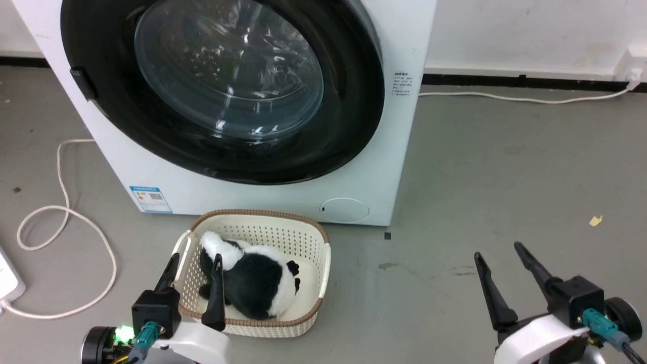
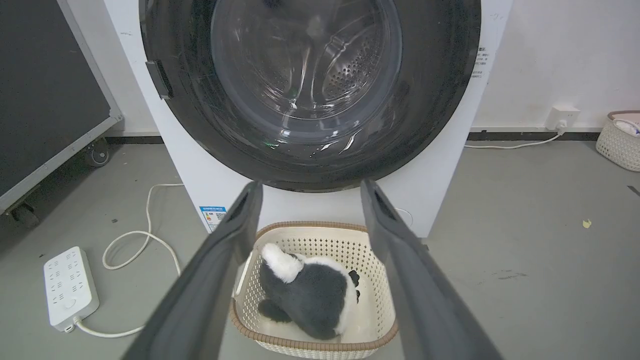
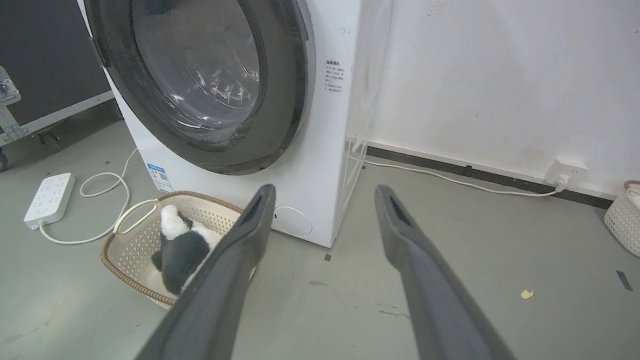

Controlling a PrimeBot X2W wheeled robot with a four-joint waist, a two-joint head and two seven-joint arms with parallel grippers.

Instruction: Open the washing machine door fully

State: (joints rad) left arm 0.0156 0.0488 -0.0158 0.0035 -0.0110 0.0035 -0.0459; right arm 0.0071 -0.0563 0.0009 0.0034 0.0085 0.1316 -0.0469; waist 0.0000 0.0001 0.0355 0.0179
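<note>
Washing machine door shut, flush on the front of the white washing machine, small dark tab on its left rim; step in hand looks like the opening approach, nothing touched. Left jaws spread and empty over the basket with a plush toy, right jaws spread and empty over bare floor, both well short of the door; next move likely needs an arm raised to the tab side, then an outward pull. Grey floor, loose white cord and power strip at left, white wall behind.
</note>
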